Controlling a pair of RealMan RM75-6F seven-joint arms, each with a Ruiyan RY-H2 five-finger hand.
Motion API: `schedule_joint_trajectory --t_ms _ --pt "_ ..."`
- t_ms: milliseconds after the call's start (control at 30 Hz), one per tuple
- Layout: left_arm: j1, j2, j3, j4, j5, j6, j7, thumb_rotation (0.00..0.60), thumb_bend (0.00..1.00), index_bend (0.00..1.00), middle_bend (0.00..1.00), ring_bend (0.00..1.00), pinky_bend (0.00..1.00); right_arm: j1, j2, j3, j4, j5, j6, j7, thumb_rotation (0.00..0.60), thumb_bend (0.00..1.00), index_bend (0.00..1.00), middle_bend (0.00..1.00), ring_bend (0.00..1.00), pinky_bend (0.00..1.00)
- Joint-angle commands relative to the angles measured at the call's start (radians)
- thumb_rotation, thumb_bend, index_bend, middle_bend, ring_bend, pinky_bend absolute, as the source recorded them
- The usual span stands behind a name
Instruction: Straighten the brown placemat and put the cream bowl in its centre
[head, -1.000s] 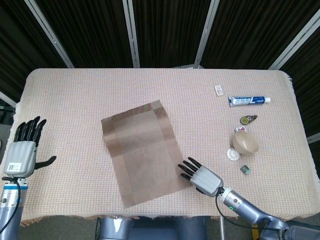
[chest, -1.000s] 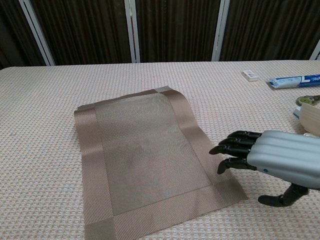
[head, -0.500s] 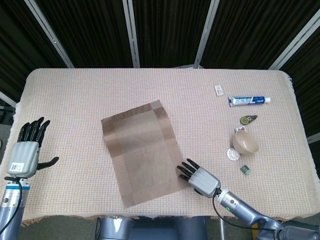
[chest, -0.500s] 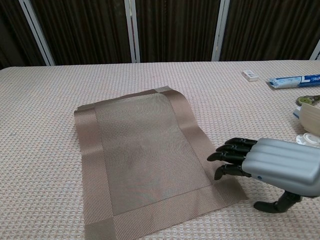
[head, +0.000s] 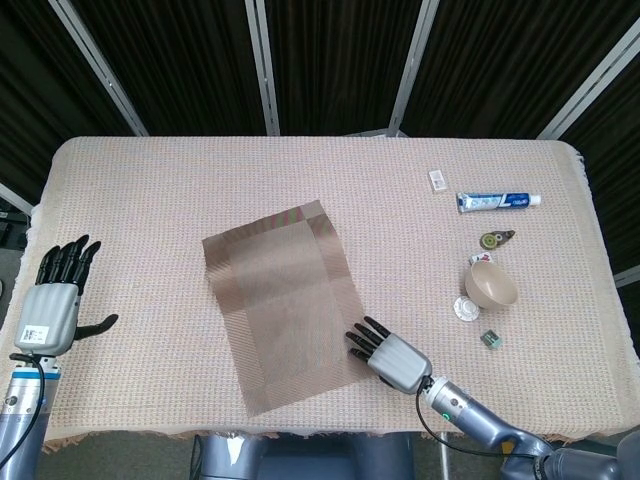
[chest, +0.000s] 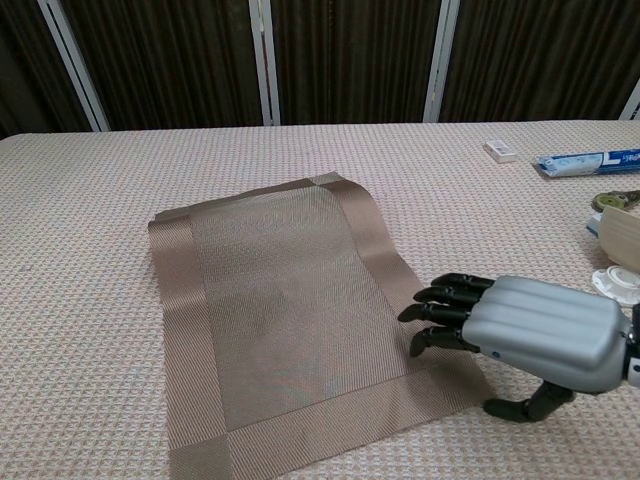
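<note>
The brown placemat (head: 286, 305) (chest: 285, 320) lies skewed on the tablecloth, its long side tilted off the table's edges. My right hand (head: 385, 355) (chest: 515, 335) rests flat on the mat's near right corner, fingers spread, holding nothing. The cream bowl (head: 491, 285) stands upright at the right, well away from the mat; only its edge (chest: 622, 237) shows in the chest view. My left hand (head: 55, 298) is raised off the table's left edge, fingers apart and empty.
A toothpaste tube (head: 498, 201) (chest: 585, 160), a small white box (head: 438, 180) (chest: 500, 151), a round green item (head: 493, 239), a white cap (head: 466, 308) and a small grey cube (head: 490, 339) lie around the bowl. The table's front edge runs just below the mat.
My right hand has slid left, from beside the mat's right edge to over its near right corner. The left hand has dropped slightly. The mat has not shifted.
</note>
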Motion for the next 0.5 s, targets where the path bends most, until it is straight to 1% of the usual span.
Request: schedule_joint_trajectory --t_ms 33,333,400,500 --pt "0.000 0.000 0.000 0.000 0.000 -0.003 -0.002 0.600 0.00 0.00 0.00 0.00 0.00 0.004 -0.009 0.007 0.009 0.002 0.013 0.004 0.600 0.23 0.22 0.06 0.00 0.00" --pt "0.000 0.002 -0.001 0.000 0.001 -0.011 -0.008 0.600 0.00 0.00 0.00 0.00 0.00 0.012 -0.025 0.009 0.025 0.016 0.018 0.010 0.600 0.24 0.23 0.06 0.00 0.00" --pt "0.000 0.002 0.000 -0.001 0.003 -0.012 -0.009 0.600 0.00 0.00 0.00 0.00 0.00 0.014 -0.028 0.008 0.031 0.018 0.020 0.014 0.600 0.26 0.27 0.07 0.00 0.00" --pt "0.001 0.003 0.001 -0.001 0.004 -0.013 -0.010 0.600 0.00 0.00 0.00 0.00 0.00 0.015 -0.031 0.006 0.035 0.018 0.025 0.023 0.600 0.31 0.38 0.07 0.00 0.00"
